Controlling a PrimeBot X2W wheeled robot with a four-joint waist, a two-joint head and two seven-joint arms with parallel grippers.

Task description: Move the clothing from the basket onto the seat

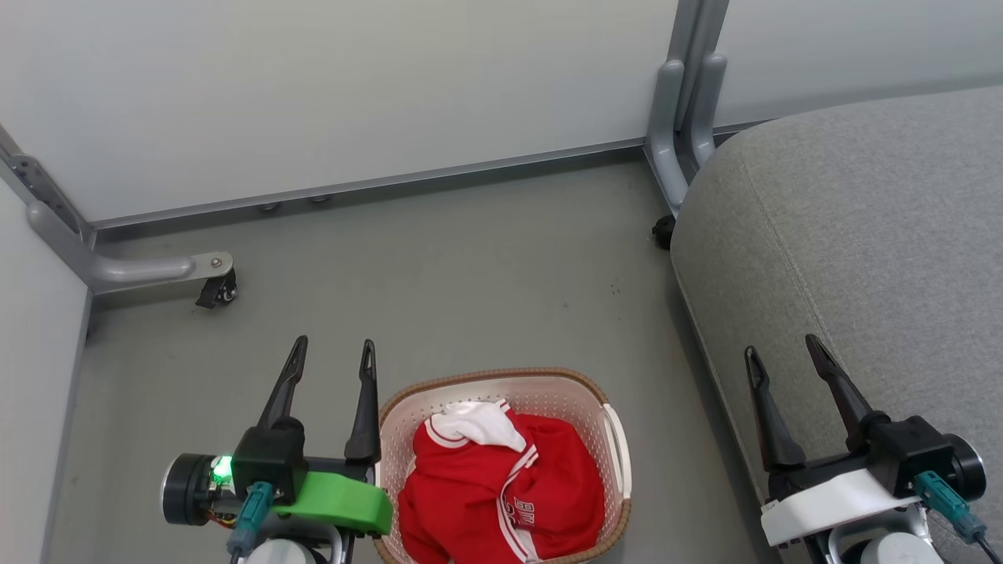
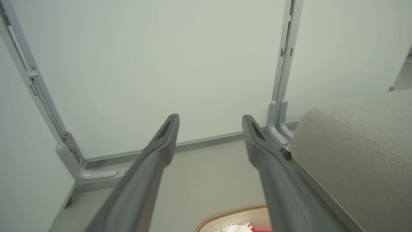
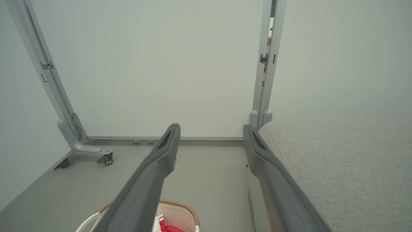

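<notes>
Clothing [image 1: 501, 486] lay heaped in the basket [image 1: 501, 374] on the floor [image 1: 439, 274], beside the seat [image 1: 862, 235]. The left gripper [image 1: 334, 343] and right gripper [image 1: 781, 345] hung clear of it, fingers spread and empty. A shallow pinch might drop the garment, or drag the light basket along.

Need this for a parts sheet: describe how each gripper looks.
Left gripper: two long dark tapered jaws, black body, bright-green cover, lit green lamp, teal cable plug. Right gripper: same dark jaws and black body, white cover, teal plug.
</notes>
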